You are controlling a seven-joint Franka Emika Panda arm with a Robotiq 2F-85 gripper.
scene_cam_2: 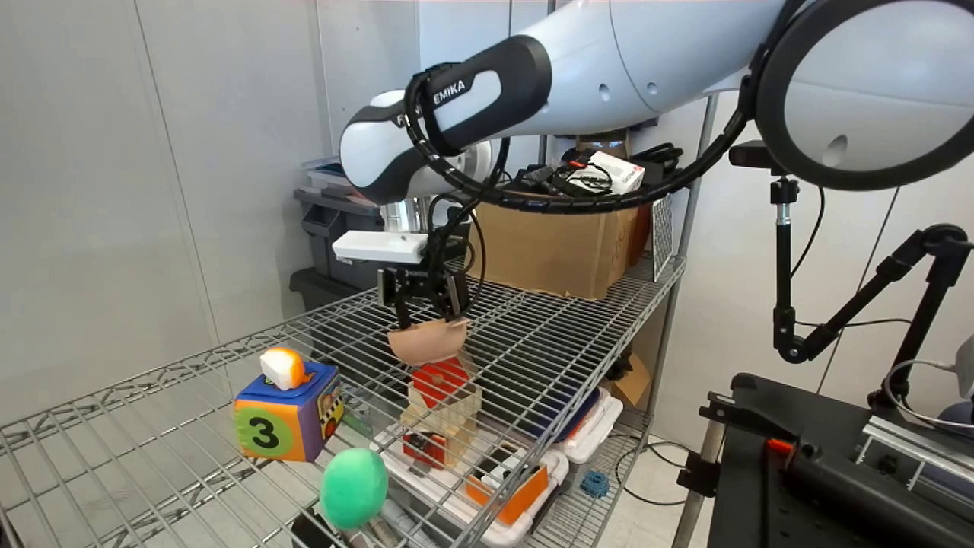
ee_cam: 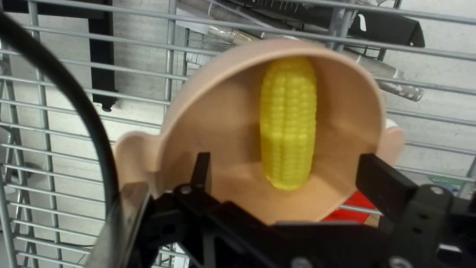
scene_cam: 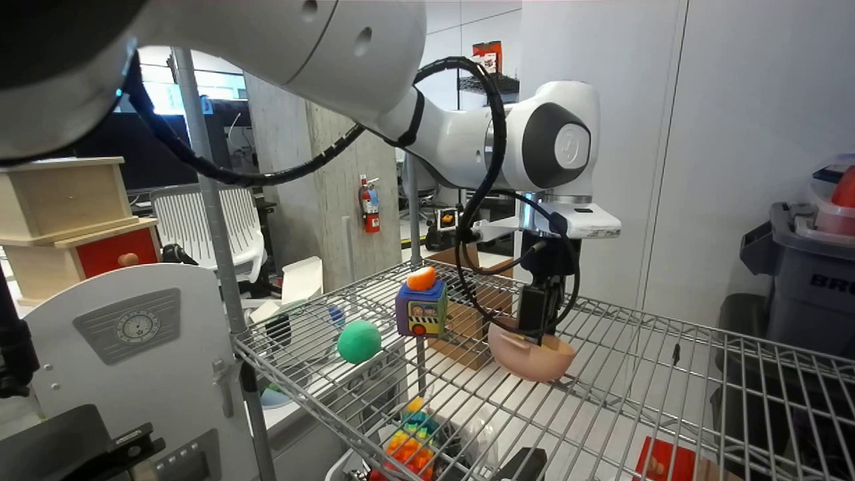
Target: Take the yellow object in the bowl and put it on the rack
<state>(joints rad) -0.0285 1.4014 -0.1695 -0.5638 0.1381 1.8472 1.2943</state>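
The yellow object is a toy corn cob (ee_cam: 288, 123) lying in the salmon-pink bowl (ee_cam: 223, 123). The bowl also shows in both exterior views (scene_cam: 528, 361) (scene_cam_2: 428, 346), sitting on the silver wire rack (scene_cam: 294, 394) (scene_cam_2: 122, 392). In an exterior view only a yellow sliver of the cob shows; elsewhere the bowl wall hides it. My gripper (ee_cam: 286, 167) points down over the bowl, with its fingers apart on either side of the cob's near end. No contact with the cob shows. The gripper also appears in both exterior views (scene_cam: 542, 327) (scene_cam_2: 430, 316).
A soft cube (scene_cam: 421, 310) (scene_cam_2: 285, 418) with an orange-and-white piece (scene_cam: 422, 278) on top stands on the rack near the bowl. A green ball (scene_cam: 359, 342) (scene_cam_2: 354, 487) lies near it. A cardboard box (scene_cam_2: 548, 243) stands at the rack's far end. A grey post (scene_cam: 210, 194) rises at a corner.
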